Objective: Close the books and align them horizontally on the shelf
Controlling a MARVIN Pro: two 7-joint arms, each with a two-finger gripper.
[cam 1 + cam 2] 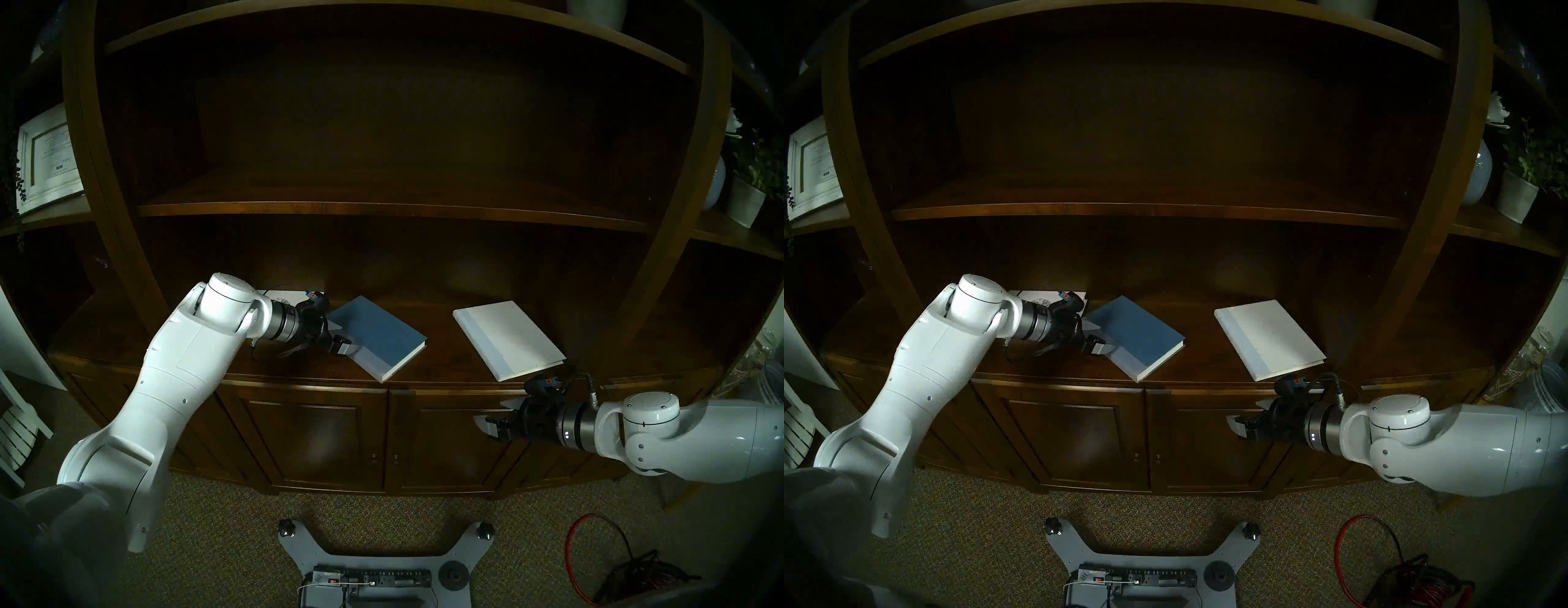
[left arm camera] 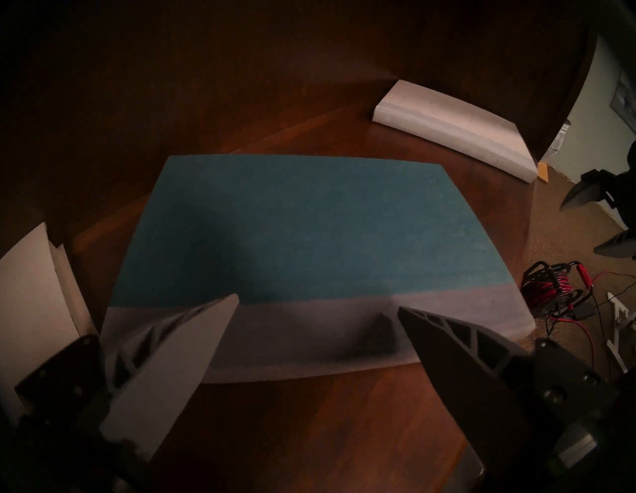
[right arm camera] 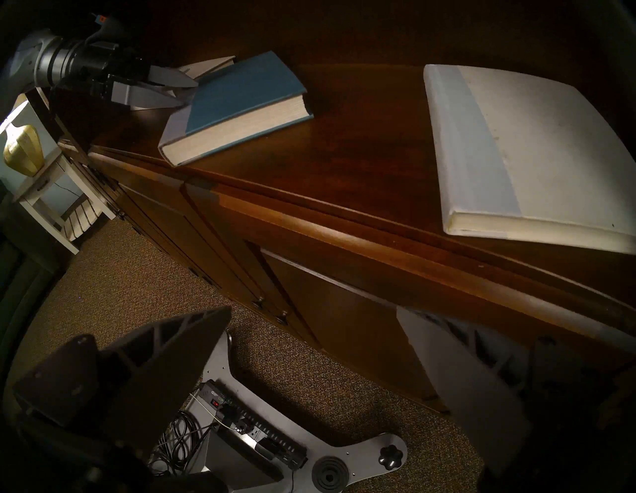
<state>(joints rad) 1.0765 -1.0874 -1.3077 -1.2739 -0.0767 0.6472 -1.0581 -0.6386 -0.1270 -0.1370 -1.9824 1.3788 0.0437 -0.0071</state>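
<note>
Three books lie on the dark wooden shelf (image 1: 441, 365). The blue book (image 1: 379, 333) with a pale spine is shut and lies at a slant in the middle. To its right the plain white book (image 1: 509, 339) with a pale-blue spine is shut and also slanted, one corner near the front edge. My left wrist mostly hides a white book with a dark emblem (image 1: 282, 294) at the back left. My left gripper (image 2: 318, 303) is open, fingertips over the blue book's pale spine band. Open and empty, my right gripper (image 1: 490, 414) hangs before the cabinet doors, below the shelf's edge.
A thinner upper shelf board (image 1: 382, 210) runs overhead. A framed picture (image 1: 46, 157) stands at the far left, a vase and potted plant (image 1: 749, 191) at the far right. On the carpet are my base (image 1: 382, 564) and a red cable reel (image 1: 628, 581).
</note>
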